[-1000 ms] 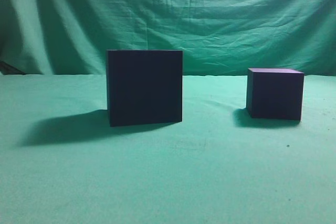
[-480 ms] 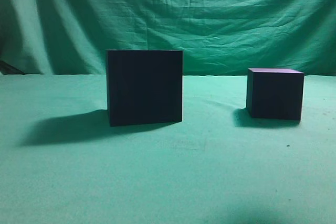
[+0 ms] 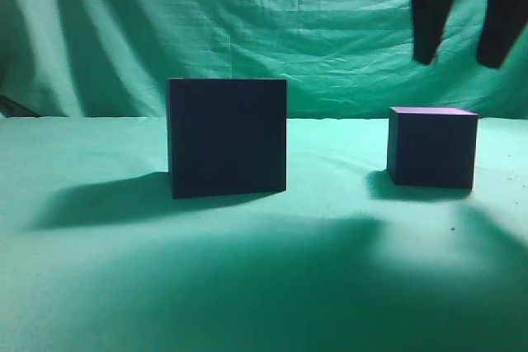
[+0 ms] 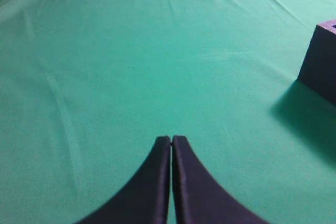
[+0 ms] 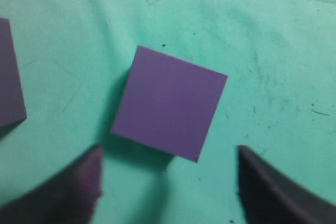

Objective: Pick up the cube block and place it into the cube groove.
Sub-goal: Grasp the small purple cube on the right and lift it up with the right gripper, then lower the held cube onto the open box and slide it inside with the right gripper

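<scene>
The cube block point(image 3: 432, 147), small and dark with a purple top, sits on the green cloth at the right. From above in the right wrist view it shows as a purple square point(image 5: 169, 102). My right gripper point(image 3: 459, 60) hangs open above the block, not touching it; its two fingers point(image 5: 167, 158) spread wider than the block. The cube groove point(image 3: 227, 138), the larger dark box, stands left of centre; its edge shows in the right wrist view point(image 5: 9, 74) and in the left wrist view point(image 4: 321, 64). My left gripper point(image 4: 171, 139) is shut and empty over bare cloth.
A green cloth point(image 3: 264, 269) covers the table and a green curtain point(image 3: 247, 22) hangs behind. The arm throws a wide shadow point(image 3: 272, 286) across the front cloth.
My right gripper has come down into the exterior view above the cube block, and its shadow now covers the front cloth. Both boxes stand where they were.
</scene>
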